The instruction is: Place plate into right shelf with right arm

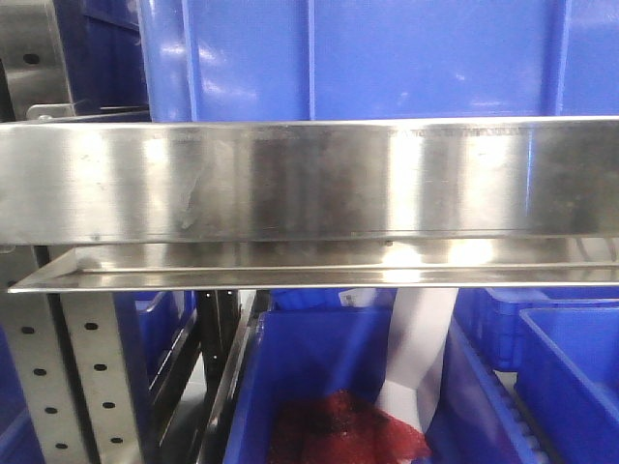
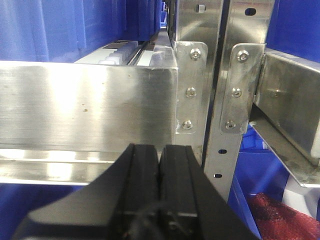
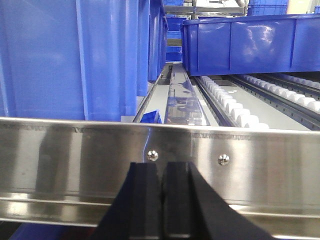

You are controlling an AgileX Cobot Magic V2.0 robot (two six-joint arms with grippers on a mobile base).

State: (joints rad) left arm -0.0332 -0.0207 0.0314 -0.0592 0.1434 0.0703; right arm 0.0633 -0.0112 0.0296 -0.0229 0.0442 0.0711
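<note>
The steel shelf [image 1: 309, 179] fills almost all I can see: its flat lipped front edge runs across the front-facing view, with perforated uprights [image 1: 92, 372] below on the left. Blue bins [image 1: 368, 58] sit on the level above and more stand underneath; the nearest lower bin [image 1: 319, 377] holds something red and netted [image 1: 343, 430] and a white strip [image 1: 416, 348]. From the right wrist I look over the lip onto white roller tracks [image 3: 235, 107], which I take to be there so bins slide in and out, and a bin [image 3: 250, 42] resting on them to the right.

The right gripper [image 3: 161, 200] sits just in front of the lip, fingers pressed together with nothing between them. The left gripper [image 2: 159, 185] is the same, closed and empty, close to the shelf edge beside a bolted upright [image 2: 235, 95].

I cannot find the plate in any view. So I judge that either it is already placed out of sight or not yet picked up; I cannot tell which.
</note>
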